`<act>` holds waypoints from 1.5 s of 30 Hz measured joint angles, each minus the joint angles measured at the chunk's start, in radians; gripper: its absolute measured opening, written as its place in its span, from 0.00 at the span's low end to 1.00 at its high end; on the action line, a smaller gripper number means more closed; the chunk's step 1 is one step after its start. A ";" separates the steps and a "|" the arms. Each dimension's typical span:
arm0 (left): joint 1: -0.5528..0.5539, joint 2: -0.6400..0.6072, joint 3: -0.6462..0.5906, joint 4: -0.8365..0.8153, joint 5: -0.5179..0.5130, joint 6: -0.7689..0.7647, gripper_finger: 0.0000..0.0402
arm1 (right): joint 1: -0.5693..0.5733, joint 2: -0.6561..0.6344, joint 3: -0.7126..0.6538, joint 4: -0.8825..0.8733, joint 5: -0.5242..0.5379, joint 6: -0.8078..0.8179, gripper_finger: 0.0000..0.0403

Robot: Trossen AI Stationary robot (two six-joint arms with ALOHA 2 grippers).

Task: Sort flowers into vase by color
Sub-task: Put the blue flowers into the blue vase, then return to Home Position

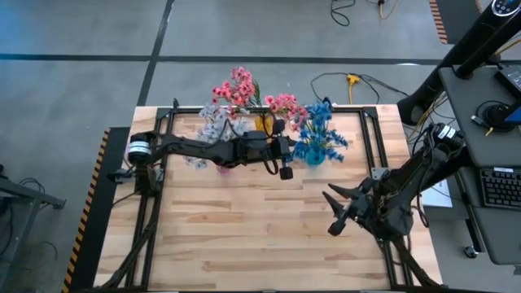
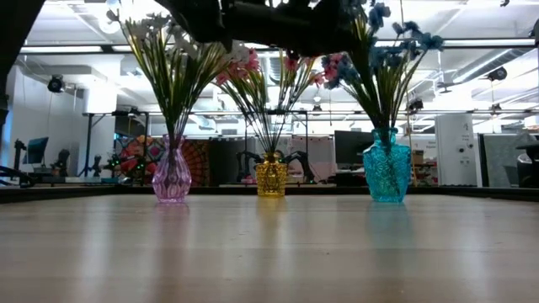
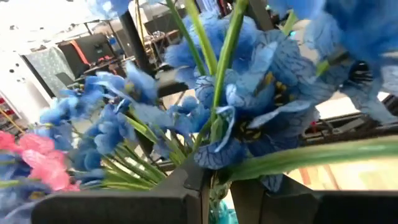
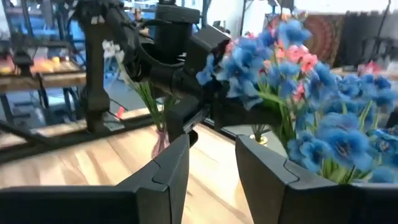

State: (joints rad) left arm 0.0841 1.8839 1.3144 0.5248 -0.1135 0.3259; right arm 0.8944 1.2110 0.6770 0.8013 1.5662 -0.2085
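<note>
Three glass vases stand in a row at the table's far side. A pink-violet vase [image 2: 171, 177] holds the white-lavender sprigs [image 1: 213, 122]. A yellow vase [image 2: 271, 177] holds the pink sprigs [image 1: 240, 89]. A teal vase [image 2: 386, 172] holds the blue sprigs [image 1: 317, 138]. My left gripper [image 1: 285, 159] reaches over from the left, above the gap between the yellow and teal vases, shut on a blue flower's stem [image 3: 217, 180]. My right gripper [image 1: 334, 210] hovers open over the table's right near part, pointing at the vases [image 4: 211, 149]. My left gripper pinches a green flower stem [image 3: 249, 167] between its two fingers. The stem runs out sideways across one finger, among the blue blossoms [image 3: 249, 118]. It stands in the teal vase, whose glass [image 3: 217, 211] shows in the gap below.
Dark metal rails [image 1: 370, 138] frame the table on its left, far and right sides. Bare wood [image 1: 244, 236] fills the near half. A yellow cable [image 1: 352, 80] lies on the floor beyond the far edge; a desk with a keyboard [image 1: 498, 187] stands to the right.
</note>
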 joint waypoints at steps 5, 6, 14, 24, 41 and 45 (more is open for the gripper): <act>0.001 0.022 0.000 0.038 0.000 -0.026 0.08 | -0.004 0.000 -0.022 -0.216 -0.132 0.179 0.28; 0.001 0.028 0.000 0.031 0.000 -0.028 0.08 | -0.010 0.000 -0.023 -0.262 -0.171 0.228 0.27; 0.004 0.090 0.000 0.037 -0.017 -0.045 0.08 | -0.084 0.001 -0.023 -0.539 -0.345 0.564 0.22; 0.004 0.099 0.000 0.033 -0.058 -0.035 0.15 | -0.084 0.001 -0.013 -0.536 -0.344 0.557 0.19; -0.057 -0.011 0.000 -0.340 -0.122 -0.056 0.64 | -0.124 0.001 -0.012 -0.542 -0.522 0.549 0.18; -0.089 -0.056 -0.003 -0.416 -0.183 -0.054 0.65 | -0.178 0.001 -0.012 -0.543 -0.640 0.527 0.18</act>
State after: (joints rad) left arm -0.0054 1.8277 1.3114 0.1085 -0.2960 0.2722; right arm 0.7163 1.2118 0.6647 0.2582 0.9265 0.3183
